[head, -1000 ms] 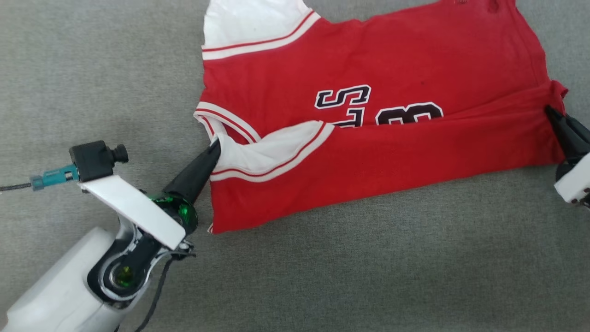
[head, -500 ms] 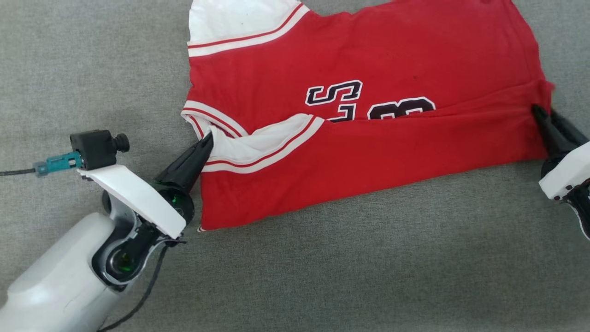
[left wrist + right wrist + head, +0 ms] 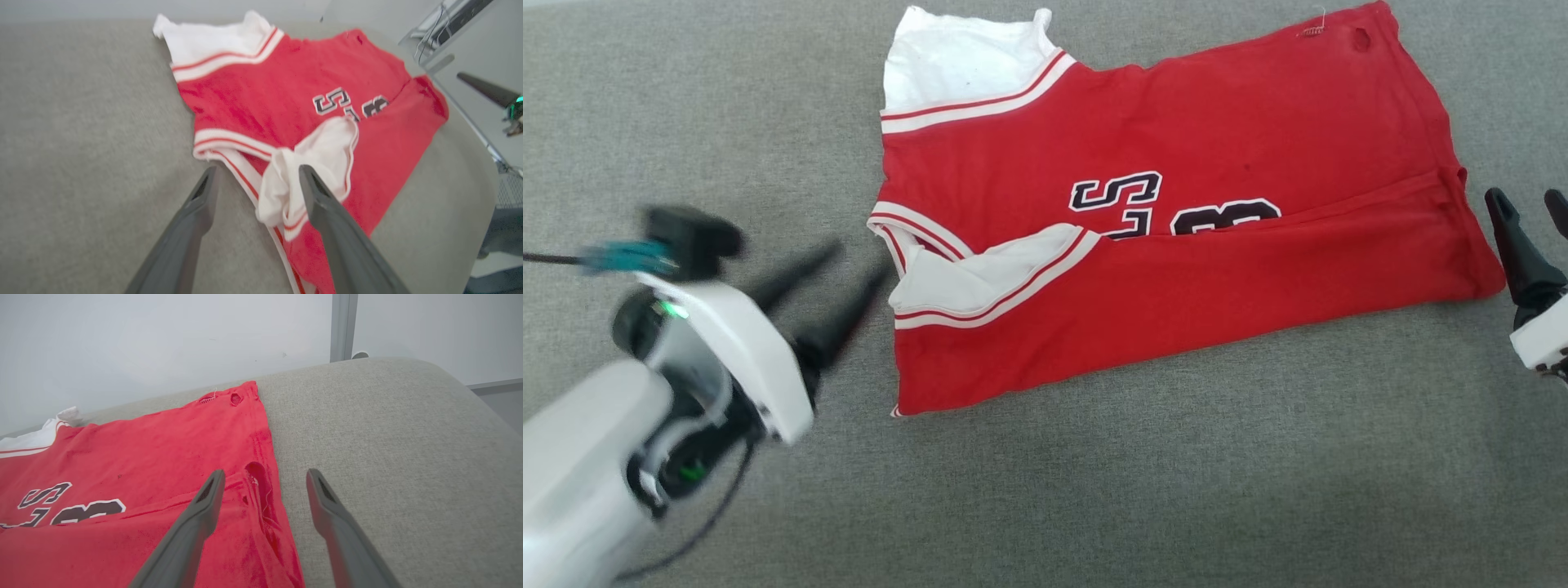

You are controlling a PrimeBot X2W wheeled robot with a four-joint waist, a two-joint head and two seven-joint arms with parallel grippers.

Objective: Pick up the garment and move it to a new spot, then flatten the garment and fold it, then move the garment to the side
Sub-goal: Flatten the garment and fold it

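Shirt (image 3: 1176, 269) of red jersey cloth lies flat on the grey fabric bench (image 3: 1094, 490), toward its far edge and reaching close to that edge in the right wrist view. Its short sleeves are white with red-and-white striped trim. The long side nearest the robot is folded over toward the middle, and one white sleeve lies on top of that fold at the shirt's left end. Black, white-outlined characters sit mid-chest, their lower parts covered by the fold. Near the far right corner there is a small hole (image 3: 1362, 39) with a loose thread beside it, and the right wrist view shows another tear by the right hem.

The left gripper (image 3: 859, 260), blurred, stands spread wide and empty just beside the folded sleeve; whether a finger touches the cloth cannot be told. The right gripper (image 3: 1525, 198) is also spread wide and empty, just off the right hem.
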